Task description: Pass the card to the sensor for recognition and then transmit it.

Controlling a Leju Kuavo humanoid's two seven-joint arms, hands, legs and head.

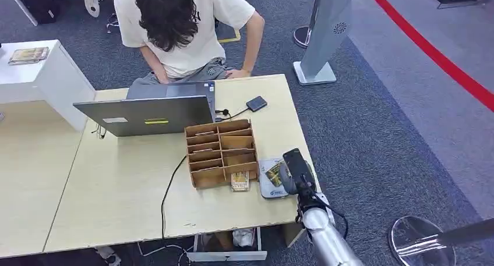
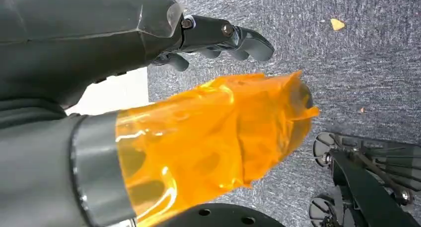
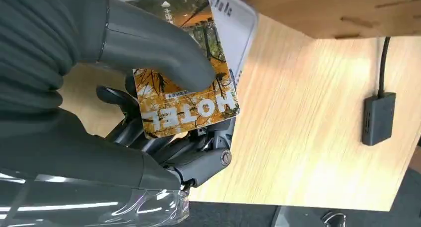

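An orange hotel card (image 3: pixel 191 95) is pinched in my right hand (image 3: pixel 124 113), the thumb (image 3: pixel 159 48) pressing on its face and the fingers (image 3: pixel 198 157) underneath. In the head view the right hand (image 1: pixel 296 171) holds the card (image 1: pixel 274 174) over a white pad with a blue logo (image 1: pixel 270 185) near the table's right front edge. The same white pad (image 3: pixel 238 18) lies under the card's far end. A small black box on a cable (image 1: pixel 256 103) lies further back. My left hand (image 2: pixel 198 33) hangs over the carpet, fingers apart and holding nothing, its thumb wrapped in orange film (image 2: pixel 213 137).
A wooden compartment rack (image 1: pixel 221 151) stands left of the pad, with another card (image 1: pixel 240 181) lying at its front. Behind it is an open laptop (image 1: pixel 145 114), and a person (image 1: pixel 180 27) sits at the far side. A cable (image 1: pixel 169 190) runs across the table (image 1: pixel 116 184).
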